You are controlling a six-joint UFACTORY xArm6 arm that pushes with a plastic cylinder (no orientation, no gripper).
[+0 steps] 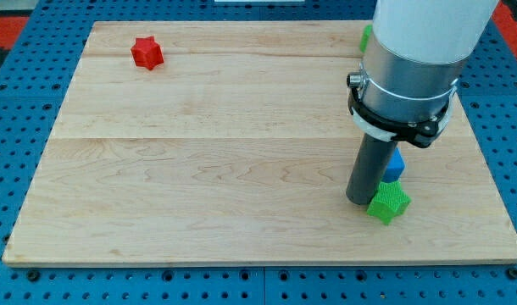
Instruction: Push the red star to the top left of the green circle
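The red star (147, 52) lies near the view's top left corner of the wooden board (199, 152). A green block (365, 37), mostly hidden behind the arm, shows at the view's top right; its shape cannot be made out. My tip (360, 202) rests on the board at the view's lower right, far from the red star. It touches or nearly touches a green star (388, 203) just to its right. A blue block (395, 164) sits just behind the rod, partly hidden.
The arm's wide grey and white body (411, 68) covers the board's upper right part. A blue pegboard table (21, 102) surrounds the board on all sides.
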